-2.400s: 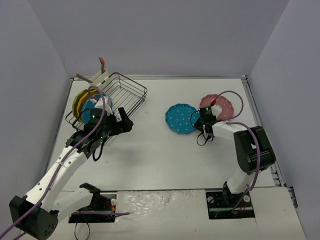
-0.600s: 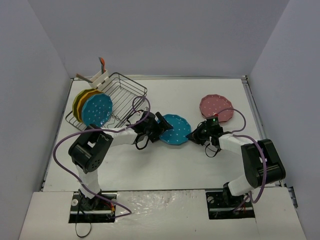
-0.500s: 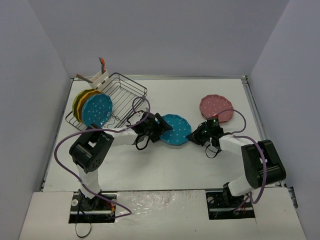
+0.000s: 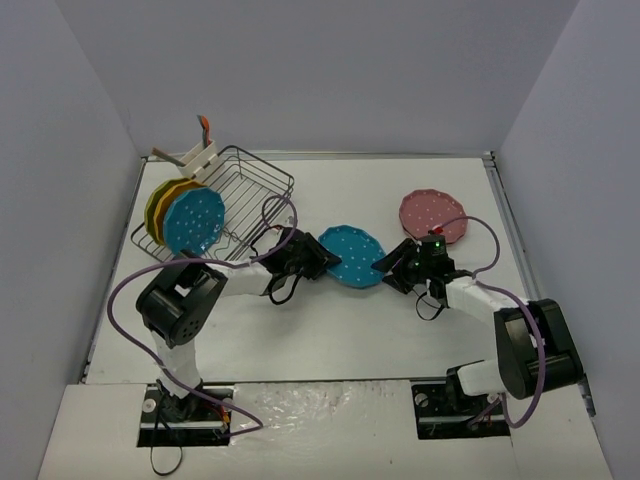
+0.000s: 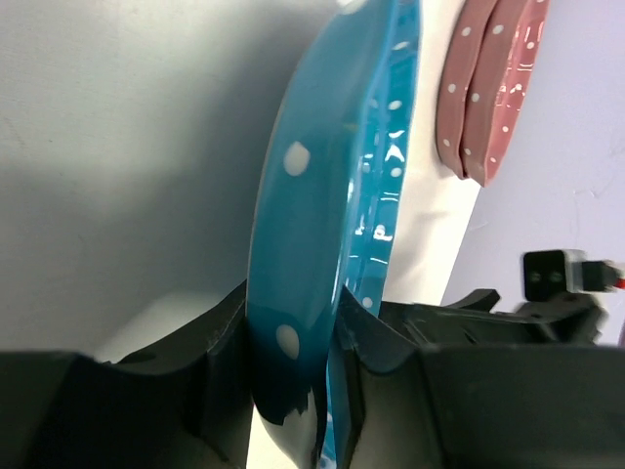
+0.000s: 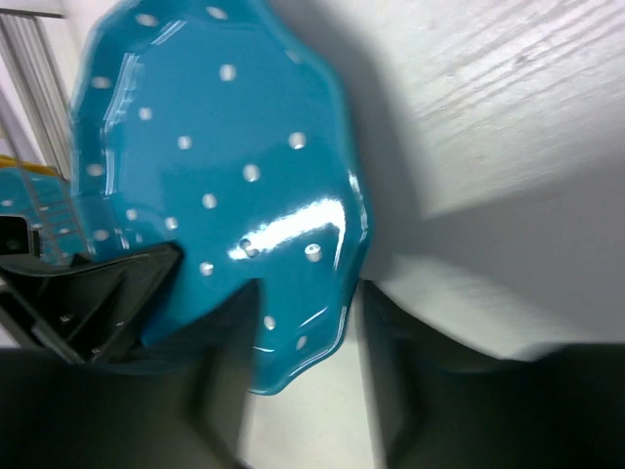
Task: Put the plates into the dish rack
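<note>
This looks like a handover: the left tool (image 4: 318, 262) clamps the blue plate (image 4: 352, 257) by its rim, while the right tool (image 4: 390, 272) sits slack-fingered at the opposite edge. The likely next move is to swing the plate to the dish rack (image 4: 270, 166) behind the left tool and slot it upright.

Teal plate (image 5: 332, 195): smooth, glossy plastic, bright highlights along rim and face, small white dots; pink plates (image 5: 483, 93): the same dotted plastic, sheen softer. Dish rack (image 4: 250, 185): thin dark metal wire, faintly shiny, with a pale matt plastic caddy (image 4: 190, 155) at one corner; table (image 6: 508, 78): matt white, fine streaked grain close up in the right wrist view. Left gripper (image 5: 293, 322): fingers (image 5: 210, 371) of matt black plastic, no shine, edges smooth where pressed against the teal plate.
</note>
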Tool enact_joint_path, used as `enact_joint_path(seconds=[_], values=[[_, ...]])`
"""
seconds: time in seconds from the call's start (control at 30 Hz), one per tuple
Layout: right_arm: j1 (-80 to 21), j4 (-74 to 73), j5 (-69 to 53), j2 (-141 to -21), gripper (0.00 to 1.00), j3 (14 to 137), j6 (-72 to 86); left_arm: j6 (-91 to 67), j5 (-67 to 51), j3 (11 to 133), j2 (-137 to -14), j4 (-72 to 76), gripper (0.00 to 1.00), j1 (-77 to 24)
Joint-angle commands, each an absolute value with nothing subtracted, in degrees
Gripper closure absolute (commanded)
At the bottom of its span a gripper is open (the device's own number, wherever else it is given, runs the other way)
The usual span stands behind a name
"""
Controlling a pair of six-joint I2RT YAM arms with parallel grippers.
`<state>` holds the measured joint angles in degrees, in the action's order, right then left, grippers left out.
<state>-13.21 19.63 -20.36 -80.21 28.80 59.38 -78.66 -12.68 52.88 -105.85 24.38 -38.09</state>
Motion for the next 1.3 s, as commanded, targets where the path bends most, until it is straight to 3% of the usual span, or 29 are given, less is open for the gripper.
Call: enact_joint_path(seconds=[0.0,0.1,0.2,0.27,0.57,0.83,1.27], values=[[-13.4,18.21,-19.79,-73.85,0.41,31.81,55.04,-74.03,-11.21,55.62,-98.37,23.89,1.0,-38.58],[-13.26,14.65,-17.91,-71.6,0.18,33.59,52.61,-70.38,-9.72,57.53,-95.42,18.99,1.0,-38.58],[-12.99,10.46,-17.16,-69.37,0.04,36.85,48.91,-65.43,-8.78,59.92,-91.83,14.46,1.0,-38.66],[-12.76,7.92,-16.59,-67.29,0.01,38.86,46.79,-61.04,-7.88,61.5,-88.72,11.35,1.0,-38.58],[-11.81,-1.17,-11.88,-59.46,0.0,47.97,37.78,-36.12,-2.74,73.09,-77.81,-9.4,1.0,-38.09],[-11.51,-2.44,-10.89,-57.81,0.0,48.16,33.92,-5.33,0.84,88.28,-73.35,-30.91,1.0,-31.87],[-11.51,-2.46,-12.35,-59.15,0.0,47.51,28.52,32.52,0.51,97.72,-75.94,-38.52,1.0,-12.81]])
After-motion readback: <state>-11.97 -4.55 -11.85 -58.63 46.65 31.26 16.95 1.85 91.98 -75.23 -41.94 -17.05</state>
